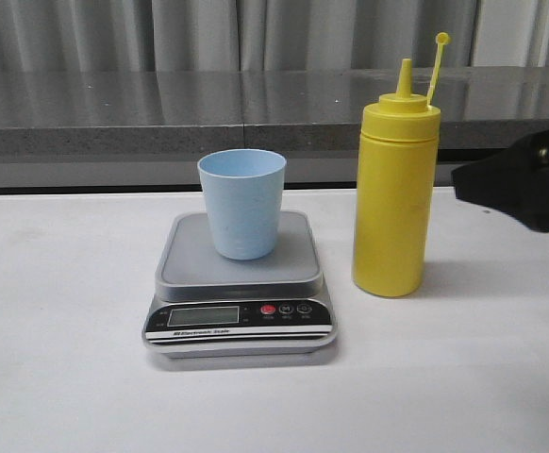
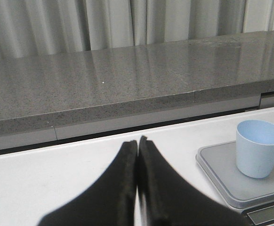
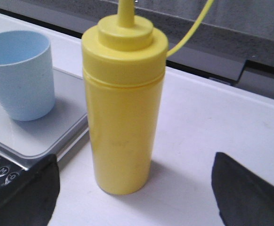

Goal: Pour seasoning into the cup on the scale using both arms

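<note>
The yellow seasoning bottle [image 1: 394, 193] stands upright on the white table, right of the scale [image 1: 240, 283]; its nozzle is uncapped and the cap hangs on its strap. The light blue cup [image 1: 242, 202] stands upright on the scale's platform. My right gripper [image 1: 515, 193] is open at the right edge, a short way right of the bottle and not touching it. In the right wrist view the bottle [image 3: 123, 108] stands ahead of the wide-open fingers [image 3: 28, 197]. My left gripper [image 2: 137, 146] is shut and empty, left of the scale [image 2: 231, 179] and cup [image 2: 258, 148].
A grey stone ledge [image 1: 161, 109] runs along the far edge of the table, with grey curtains behind it. The scale's black panel has an LCD [image 1: 202, 316] and a red button [image 1: 268, 310].
</note>
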You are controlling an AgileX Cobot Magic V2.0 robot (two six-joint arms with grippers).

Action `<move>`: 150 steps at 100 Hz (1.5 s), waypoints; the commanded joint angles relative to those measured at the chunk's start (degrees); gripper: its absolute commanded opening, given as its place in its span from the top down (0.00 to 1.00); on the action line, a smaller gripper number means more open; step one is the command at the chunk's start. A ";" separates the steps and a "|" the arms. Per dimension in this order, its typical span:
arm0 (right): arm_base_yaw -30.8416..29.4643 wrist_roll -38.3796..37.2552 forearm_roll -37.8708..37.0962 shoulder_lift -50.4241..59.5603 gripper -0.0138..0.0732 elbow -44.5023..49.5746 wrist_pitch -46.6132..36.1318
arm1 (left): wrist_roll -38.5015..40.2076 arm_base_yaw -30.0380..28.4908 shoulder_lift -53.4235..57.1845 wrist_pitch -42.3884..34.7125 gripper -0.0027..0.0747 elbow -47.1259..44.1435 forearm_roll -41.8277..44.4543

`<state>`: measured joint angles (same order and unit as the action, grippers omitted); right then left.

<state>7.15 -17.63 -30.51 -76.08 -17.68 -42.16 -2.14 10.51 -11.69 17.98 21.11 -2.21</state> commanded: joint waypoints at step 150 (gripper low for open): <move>0.00 -1.31 11.12 49.37 0.92 -1.26 41.30 | 0.43 -0.22 -0.62 -4.55 0.99 1.66 -0.18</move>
<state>7.15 -19.03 -19.34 -26.71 -17.21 3.57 -2.14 10.51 -11.69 17.98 21.11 -2.21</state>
